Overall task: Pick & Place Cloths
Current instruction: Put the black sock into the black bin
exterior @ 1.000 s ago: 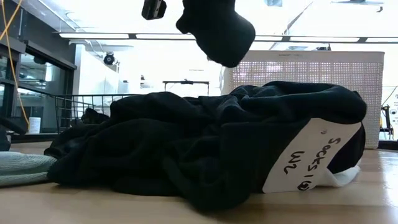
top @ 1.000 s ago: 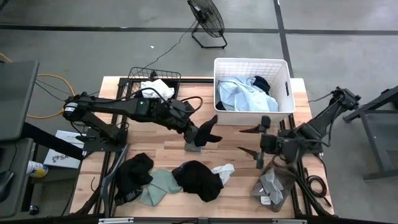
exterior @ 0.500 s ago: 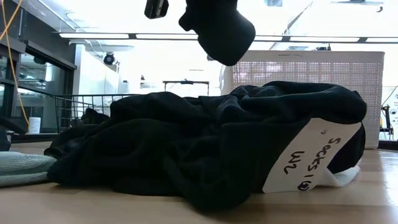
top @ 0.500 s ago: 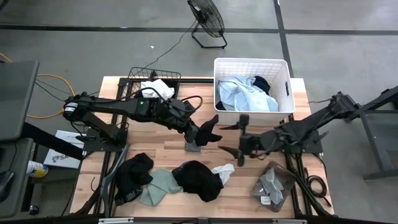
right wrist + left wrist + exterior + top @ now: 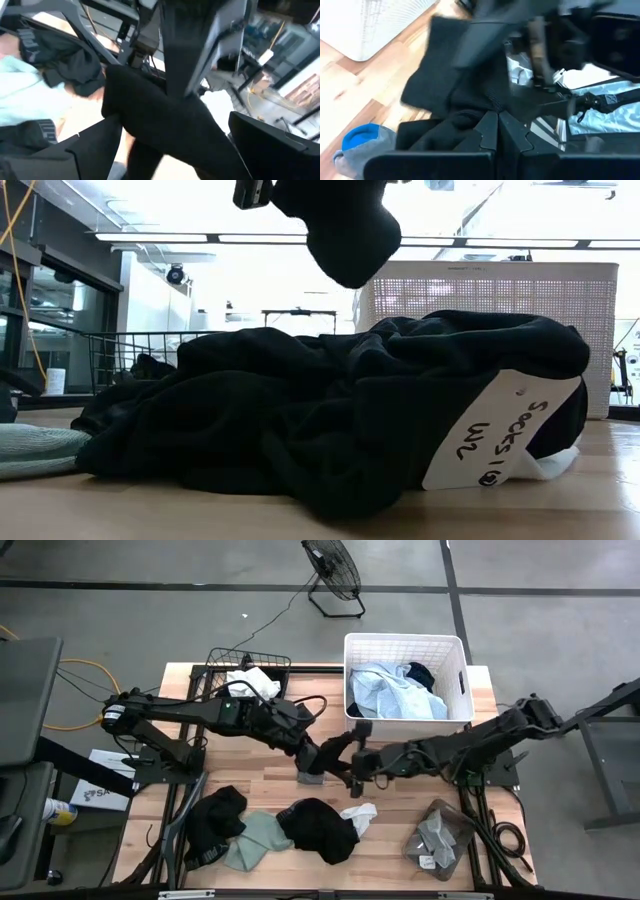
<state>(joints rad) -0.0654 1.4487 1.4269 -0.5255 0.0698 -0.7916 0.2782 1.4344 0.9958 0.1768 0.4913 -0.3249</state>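
My left gripper (image 5: pixel 327 754) is over the middle of the table, shut on a small black cloth (image 5: pixel 341 744). In the low view this black cloth (image 5: pixel 345 225) hangs in the air above a black pile (image 5: pixel 330 410). My right gripper (image 5: pixel 356 754) has reached in from the right and is open, one finger on each side of the cloth's free end (image 5: pixel 165 115); whether they touch it, I cannot tell. On the near part of the table lie a black pile (image 5: pixel 320 828), a white cloth (image 5: pixel 359 812), a sage green cloth (image 5: pixel 254 841) and another black cloth (image 5: pixel 216 819). My left gripper pinches the black cloth between its two shut fingers (image 5: pixel 490 131) at one bunched end (image 5: pixel 470 117). The fingers come slanting down from the table's left. The cloth is lifted clear of the table, its free end reaching toward my right gripper.
A white plastic basket (image 5: pixel 455 670) at the far right holds pale blue cloths. A black wire basket (image 5: pixel 222 662) at the far left holds a white cloth. A small grey cloth (image 5: pixel 313 777) lies under the grippers, and a grey one (image 5: pixel 440 836) at the near right.
My right gripper has travelled from the near right toward the table's left and now brackets the black cloth held by my left gripper, staying open. The hanging cloth has shifted a little toward the left in the low view.
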